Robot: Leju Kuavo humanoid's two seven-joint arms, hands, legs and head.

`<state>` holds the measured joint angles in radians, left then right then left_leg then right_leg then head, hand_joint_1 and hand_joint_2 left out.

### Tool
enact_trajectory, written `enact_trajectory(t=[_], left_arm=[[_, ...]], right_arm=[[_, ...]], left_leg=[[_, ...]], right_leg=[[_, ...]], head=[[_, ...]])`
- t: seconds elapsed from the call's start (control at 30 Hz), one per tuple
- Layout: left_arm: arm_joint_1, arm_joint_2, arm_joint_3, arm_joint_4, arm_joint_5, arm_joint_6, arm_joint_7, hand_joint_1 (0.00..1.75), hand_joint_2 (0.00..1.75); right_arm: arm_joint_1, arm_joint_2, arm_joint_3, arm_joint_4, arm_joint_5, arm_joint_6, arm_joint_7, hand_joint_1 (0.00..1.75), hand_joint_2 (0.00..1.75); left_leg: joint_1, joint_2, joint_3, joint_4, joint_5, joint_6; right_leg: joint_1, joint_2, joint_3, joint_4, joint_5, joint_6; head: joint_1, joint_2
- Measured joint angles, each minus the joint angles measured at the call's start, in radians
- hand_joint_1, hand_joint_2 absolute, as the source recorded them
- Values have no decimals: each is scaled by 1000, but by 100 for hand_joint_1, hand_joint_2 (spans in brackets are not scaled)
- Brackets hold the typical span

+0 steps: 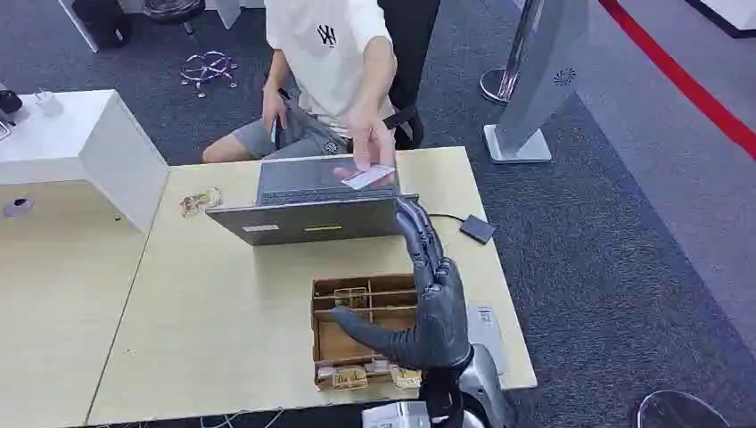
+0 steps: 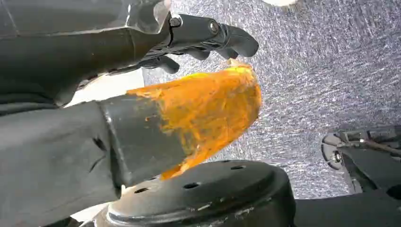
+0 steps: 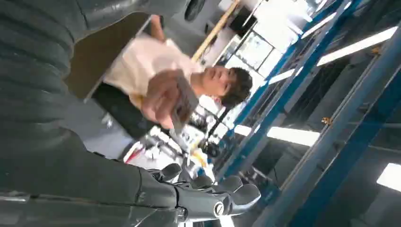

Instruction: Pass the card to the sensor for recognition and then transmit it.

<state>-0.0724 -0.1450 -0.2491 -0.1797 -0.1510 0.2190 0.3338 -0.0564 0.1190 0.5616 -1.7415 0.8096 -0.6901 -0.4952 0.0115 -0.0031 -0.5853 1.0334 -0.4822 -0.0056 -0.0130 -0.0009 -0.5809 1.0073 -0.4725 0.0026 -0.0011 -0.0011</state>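
The right robot hand (image 1: 434, 299) was up over the counter (image 1: 223, 312) — fingers spread, holding nothing. Under it sat a box (image 1: 357, 312). Past the fingertips stood a laptop (image 1: 303, 214), with a small black sensor (image 1: 478, 229) beside it. A person's hand (image 1: 374, 147) held the card (image 1: 367, 177) over the laptop. The left robot hand (image 2: 208, 40) hung by the floor — fingers open, empty.

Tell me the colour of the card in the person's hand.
White card, clearest in the head view.

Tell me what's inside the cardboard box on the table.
The cardboard box holds dividers and small tan items along its near edge. The right hand covers its right side, hiding what lies there.
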Motion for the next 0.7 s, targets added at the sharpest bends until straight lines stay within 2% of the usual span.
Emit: enact_trajectory(t=[0.17,0.33,0.5,0.53,0.57,0.7], left_arm=[[0,1,0,0,-20,-18,3,0,0],[0,2,0,0,-32,-28,3,0,0],[-2,2,-2,0,-42,-32,3,0,0],[-2,2,-2,0,-47,-33,4,0,0],[-2,2,-2,0,-49,-34,4,0,0],[-2,2,-2,0,-52,-39,4,0,0]], right_arm=[[-61,48,-85,71,184,0,8,0,175],[-120,89,-168,150,303,0,12,0,175],[-152,115,-214,194,408,-1,29,0,175],[-154,118,-221,200,425,-1,33,159,175],[-155,121,-226,204,436,-1,35,175,175],[-156,128,-236,213,466,-1,44,175,175]], left_leg=[[0,0,0,0,1,0],[0,0,0,0,1,0],[0,0,0,0,1,0],[0,0,0,0,1,0],[0,0,0,0,1,0],[0,0,0,0,1,0]], right_leg=[[0,0,0,0,0,0],[0,0,0,0,1,0],[0,0,0,0,0,0],[0,0,0,0,0,0],[0,0,0,0,0,0],[0,0,0,0,0,0]], head=[[0,0],[0,0],[0,0],[0,0],[0,0],[0,0]])
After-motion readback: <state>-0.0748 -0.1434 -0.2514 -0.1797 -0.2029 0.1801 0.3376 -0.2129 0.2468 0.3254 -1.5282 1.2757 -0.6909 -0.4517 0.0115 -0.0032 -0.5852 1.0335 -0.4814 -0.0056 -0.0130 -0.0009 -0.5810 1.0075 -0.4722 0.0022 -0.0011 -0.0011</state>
